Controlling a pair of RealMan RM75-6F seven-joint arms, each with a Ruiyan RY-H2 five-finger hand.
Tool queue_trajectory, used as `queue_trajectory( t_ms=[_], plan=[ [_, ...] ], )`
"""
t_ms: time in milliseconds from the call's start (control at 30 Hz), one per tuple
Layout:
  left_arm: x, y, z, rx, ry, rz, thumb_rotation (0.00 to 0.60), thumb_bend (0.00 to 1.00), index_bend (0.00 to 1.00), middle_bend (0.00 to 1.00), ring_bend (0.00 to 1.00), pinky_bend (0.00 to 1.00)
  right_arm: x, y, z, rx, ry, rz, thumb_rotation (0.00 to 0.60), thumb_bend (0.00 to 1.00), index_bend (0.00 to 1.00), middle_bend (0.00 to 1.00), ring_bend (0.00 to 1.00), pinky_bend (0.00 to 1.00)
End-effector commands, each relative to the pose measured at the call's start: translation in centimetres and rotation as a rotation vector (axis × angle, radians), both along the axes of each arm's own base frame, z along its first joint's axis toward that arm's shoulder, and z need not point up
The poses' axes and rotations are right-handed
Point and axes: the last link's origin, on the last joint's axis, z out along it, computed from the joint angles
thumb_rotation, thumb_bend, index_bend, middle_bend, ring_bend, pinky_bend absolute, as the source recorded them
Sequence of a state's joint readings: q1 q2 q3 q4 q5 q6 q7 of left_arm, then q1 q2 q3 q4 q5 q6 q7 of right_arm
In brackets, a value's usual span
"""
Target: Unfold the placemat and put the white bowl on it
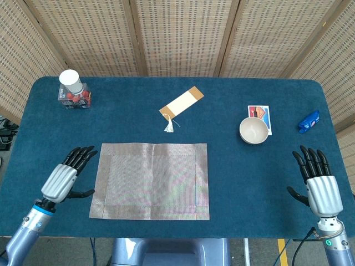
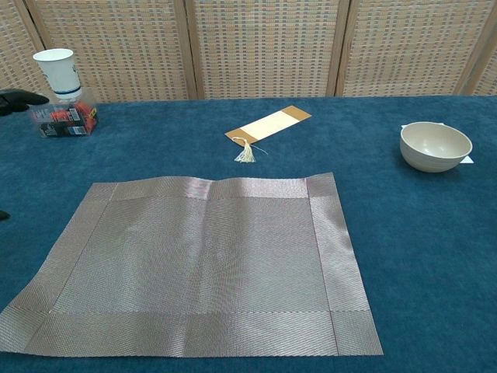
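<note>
The placemat (image 1: pixel 150 181) lies spread flat at the worktop's near edge; the left hand (image 1: pixel 62 178) just left of it and the right hand (image 1: pixel 319 183) well to its right are both empty, fingers apart; the white bowl (image 1: pixel 254 131), beyond the placemat's right side, looks rigid, light and breakable, best gripped at its rim; a card (image 1: pixel 259 117) lies under it; a bookmark (image 1: pixel 181 103) lies beyond the placemat; nothing blocks the path.

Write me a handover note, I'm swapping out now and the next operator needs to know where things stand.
Left robot hand: open, holding nothing, beside the placemat's left edge.
Right robot hand: open, holding nothing, at the table's near right.
Placemat: flat and fully unfolded, front centre.
White bowl: upright on the table, far right of the placemat, partly on a small card.
Done: unfolding.
Left: move the bowl onto the placemat.
</note>
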State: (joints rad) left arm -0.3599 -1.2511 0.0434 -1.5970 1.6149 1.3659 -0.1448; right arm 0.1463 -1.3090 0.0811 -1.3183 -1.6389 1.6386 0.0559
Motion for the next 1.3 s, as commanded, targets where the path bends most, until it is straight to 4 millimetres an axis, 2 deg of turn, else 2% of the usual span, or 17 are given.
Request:
queue_trajectory(
  t_ms=[33, 267, 600, 767, 900, 1200, 1300],
  plan=[
    [0.0, -0.1, 1.9, 0.045, 0.002, 0.042, 0.599, 0.00, 0.00, 0.00, 0.00, 0.00, -0.1, -1.3, 0.0, 0.015, 0.010, -0.010, 0.600, 0.00, 0.10, 0.00, 0.00, 0.00],
    [-0.8, 0.2, 3.0, 0.118, 0.066, 0.087, 0.600, 0.00, 0.00, 0.00, 0.00, 0.00, 1.3, -5.3, -1.1, 0.121, 0.065, 0.008, 0.600, 0.00, 0.10, 0.00, 0.00, 0.00],
    [-1.3, 0.8, 3.8, 0.184, 0.132, 0.138, 0.600, 0.00, 0.00, 0.00, 0.00, 0.00, 2.9, -12.4, -5.2, 0.314, 0.158, -0.047, 0.600, 0.00, 0.15, 0.00, 0.00, 0.00],
    [-1.6, 1.0, 3.6, 0.183, 0.145, 0.155, 0.600, 0.00, 0.00, 0.00, 0.00, 0.00, 2.7, -15.0, -7.0, 0.359, 0.187, -0.092, 0.600, 0.00, 0.16, 0.00, 0.00, 0.00],
    [-1.7, 1.2, 3.6, 0.183, 0.143, 0.166, 0.600, 0.00, 0.00, 0.00, 0.00, 0.00, 1.9, -17.0, -8.1, 0.364, 0.196, -0.151, 0.600, 0.00, 0.17, 0.00, 0.00, 0.00],
    [-1.9, 1.5, 3.3, 0.177, 0.145, 0.178, 0.600, 0.00, 0.00, 0.00, 0.00, 0.00, -0.3, -19.4, -8.4, 0.348, 0.208, -0.245, 0.600, 0.00, 0.25, 0.00, 0.00, 0.00],
    [-1.9, 1.7, 3.2, 0.173, 0.145, 0.180, 0.600, 0.00, 0.00, 0.00, 0.00, 0.00, -0.6, -20.0, -8.6, 0.343, 0.209, -0.263, 0.600, 0.04, 0.30, 0.00, 0.00, 0.00]
  ],
)
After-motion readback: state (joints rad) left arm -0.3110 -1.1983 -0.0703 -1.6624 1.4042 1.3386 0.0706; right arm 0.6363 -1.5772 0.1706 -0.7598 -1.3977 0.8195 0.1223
